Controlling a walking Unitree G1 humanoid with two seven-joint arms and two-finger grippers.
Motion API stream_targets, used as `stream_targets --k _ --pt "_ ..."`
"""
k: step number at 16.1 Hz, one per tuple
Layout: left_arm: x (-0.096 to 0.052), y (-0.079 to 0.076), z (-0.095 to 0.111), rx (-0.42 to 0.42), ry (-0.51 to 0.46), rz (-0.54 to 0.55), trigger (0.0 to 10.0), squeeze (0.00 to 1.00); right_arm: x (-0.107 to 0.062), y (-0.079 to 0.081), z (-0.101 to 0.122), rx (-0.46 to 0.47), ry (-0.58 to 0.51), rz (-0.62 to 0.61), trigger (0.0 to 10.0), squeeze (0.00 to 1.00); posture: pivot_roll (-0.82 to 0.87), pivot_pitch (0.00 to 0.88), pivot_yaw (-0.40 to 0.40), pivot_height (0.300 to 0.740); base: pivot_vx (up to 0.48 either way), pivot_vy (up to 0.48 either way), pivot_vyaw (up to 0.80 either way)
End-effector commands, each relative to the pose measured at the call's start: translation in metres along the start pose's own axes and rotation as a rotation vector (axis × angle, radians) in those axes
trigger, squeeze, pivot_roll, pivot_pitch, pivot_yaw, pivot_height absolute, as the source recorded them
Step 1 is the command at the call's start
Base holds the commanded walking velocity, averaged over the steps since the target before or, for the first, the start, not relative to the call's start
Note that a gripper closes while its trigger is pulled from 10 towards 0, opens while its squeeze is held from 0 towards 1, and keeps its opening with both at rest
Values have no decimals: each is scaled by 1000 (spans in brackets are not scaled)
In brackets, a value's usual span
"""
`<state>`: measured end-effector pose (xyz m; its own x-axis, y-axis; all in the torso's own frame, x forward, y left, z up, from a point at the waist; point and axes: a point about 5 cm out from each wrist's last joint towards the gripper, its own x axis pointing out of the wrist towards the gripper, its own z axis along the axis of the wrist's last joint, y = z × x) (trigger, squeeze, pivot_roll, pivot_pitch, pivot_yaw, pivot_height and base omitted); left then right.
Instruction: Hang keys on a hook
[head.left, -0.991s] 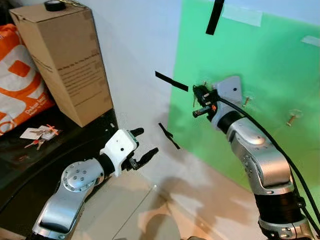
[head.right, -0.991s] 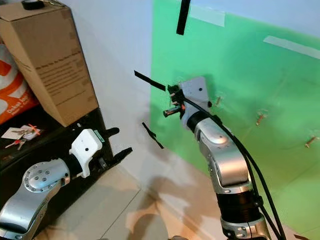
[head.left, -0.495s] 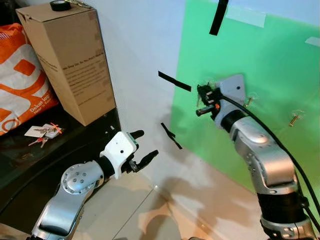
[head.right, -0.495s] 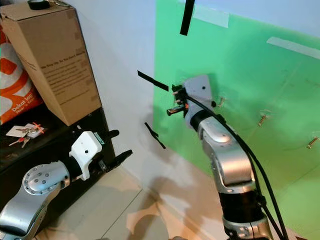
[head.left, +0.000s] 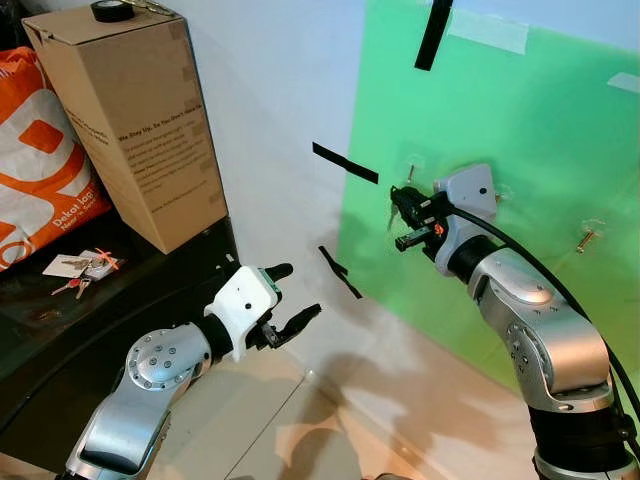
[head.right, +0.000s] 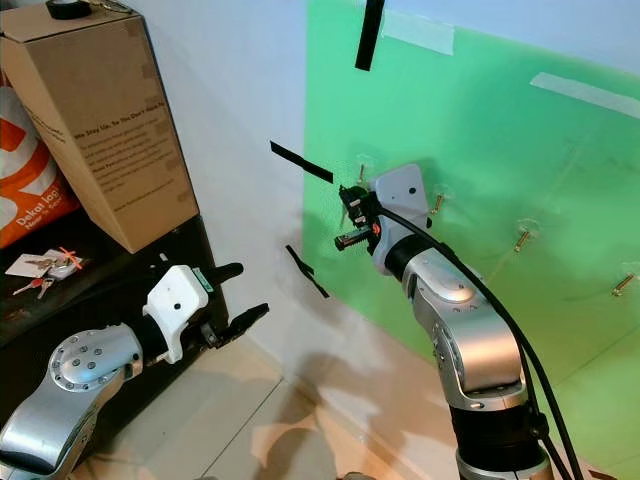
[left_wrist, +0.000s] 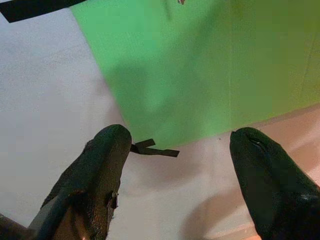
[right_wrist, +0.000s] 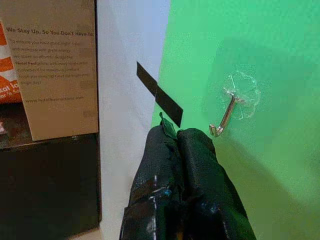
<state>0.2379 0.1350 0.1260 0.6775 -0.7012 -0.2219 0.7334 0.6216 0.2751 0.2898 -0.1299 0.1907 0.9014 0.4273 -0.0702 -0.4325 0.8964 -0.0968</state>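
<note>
My right gripper (head.left: 402, 212) is raised in front of the green board (head.left: 520, 110), shut on a small set of keys (head.left: 390, 215) that dangles from its tips. A clear suction hook (head.left: 410, 171) sits on the board just above the gripper. In the right wrist view the shut fingers (right_wrist: 177, 145) pinch a dark bit of the keys (right_wrist: 166, 125), and the hook (right_wrist: 229, 109) is a short way beside the tips, not touching. My left gripper (head.left: 287, 297) hangs open lower down, near the shelf's corner, holding nothing.
More hooks (head.left: 587, 238) dot the board to the right. Black tape strips (head.left: 344, 163) cross the white wall. A cardboard box (head.left: 130, 120), an orange bag (head.left: 40, 170) and another bunch of keys (head.left: 80, 265) rest on the black shelf (head.left: 150, 290) at left.
My right gripper has barely moved. The left arm has barely moved; the camera shifted slightly.
</note>
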Motion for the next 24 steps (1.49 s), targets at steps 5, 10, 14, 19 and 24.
stream_targets --k 5,10,14,19,24 --pt "-1 -1 6 13 -17 -7 10000 0 2 -3 11 24 -44 -30 10000 0 7 0 -18 740 0 0 0" --pt "-1 -1 6 10 -18 -10 10000 0 3 -8 14 50 -61 -66 10000 0 5 0 -16 740 0 0 0" --pt "-1 -2 6 9 -18 -14 10000 0 7 -10 9 55 -20 -98 10000 0 8 0 -16 740 0 0 0" --pt "-2 -3 6 5 -12 -17 10000 0 7 -22 -5 49 82 -191 10000 0 10 0 -18 740 0 0 0" --pt "-2 -4 5 7 -6 -29 10000 0 -2 -31 -16 39 147 -248 10000 0 3 0 -11 740 0 0 0"
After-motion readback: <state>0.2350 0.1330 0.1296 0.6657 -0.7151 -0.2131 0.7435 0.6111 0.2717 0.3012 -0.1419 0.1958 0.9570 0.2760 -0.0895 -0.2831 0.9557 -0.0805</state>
